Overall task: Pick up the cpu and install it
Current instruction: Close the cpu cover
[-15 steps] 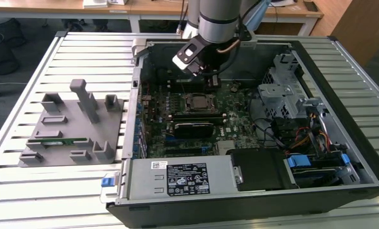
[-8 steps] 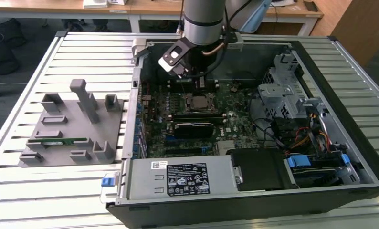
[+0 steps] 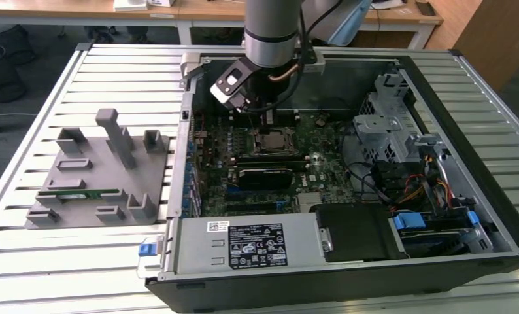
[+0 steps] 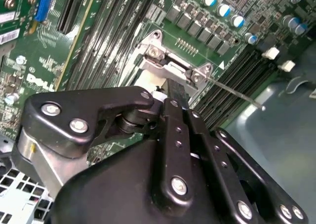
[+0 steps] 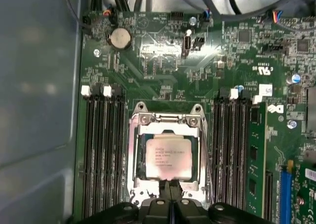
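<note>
A: How many things are counted here?

B: One small flat square cpu with a silvery metal top [image 5: 169, 158] is seen in the first wrist view. It is seated in one silver metal socket frame [image 5: 165, 119] on the green motherboard [image 5: 163, 61]. Two groups of long black memory slots [image 5: 101, 150] are placed at the two sides of the socket. One round silver coin battery [image 5: 120, 38] is counted on the board. One black gripper [image 5: 169, 185] is mounted on the one arm.

A: Where is the cpu relative to the fingers?

B: The fingertips are pressed together into one narrow point, and nothing is held between them. This point is found at the edge of the cpu; real contact cannot be confirmed.

A: And the surface, the room?

B: In the exterior view, the open black computer case [image 3: 347, 288] is laid on a white slatted metal table [image 3: 50, 261]. One grey plastic holder block [image 3: 94, 176] is placed beside the case. Wooden desks [image 3: 199, 10] are seen behind.
</note>
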`<state>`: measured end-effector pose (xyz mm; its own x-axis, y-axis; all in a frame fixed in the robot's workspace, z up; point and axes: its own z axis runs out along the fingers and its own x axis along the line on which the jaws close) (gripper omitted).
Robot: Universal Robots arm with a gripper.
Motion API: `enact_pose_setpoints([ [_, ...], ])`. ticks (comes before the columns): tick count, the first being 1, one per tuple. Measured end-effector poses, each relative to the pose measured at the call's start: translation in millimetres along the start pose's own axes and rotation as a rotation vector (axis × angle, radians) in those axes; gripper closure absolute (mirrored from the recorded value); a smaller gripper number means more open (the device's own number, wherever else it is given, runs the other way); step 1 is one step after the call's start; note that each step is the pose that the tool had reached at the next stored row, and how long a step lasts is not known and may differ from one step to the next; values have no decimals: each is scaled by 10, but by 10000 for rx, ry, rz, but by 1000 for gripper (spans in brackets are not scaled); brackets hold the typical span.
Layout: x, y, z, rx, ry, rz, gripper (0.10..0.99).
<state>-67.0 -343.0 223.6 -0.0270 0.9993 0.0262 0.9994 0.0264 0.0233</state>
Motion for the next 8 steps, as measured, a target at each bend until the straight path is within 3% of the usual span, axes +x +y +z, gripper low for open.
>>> enact_pose_setpoints([
  [8,-2,-27,122,0,1,-2,980],
])
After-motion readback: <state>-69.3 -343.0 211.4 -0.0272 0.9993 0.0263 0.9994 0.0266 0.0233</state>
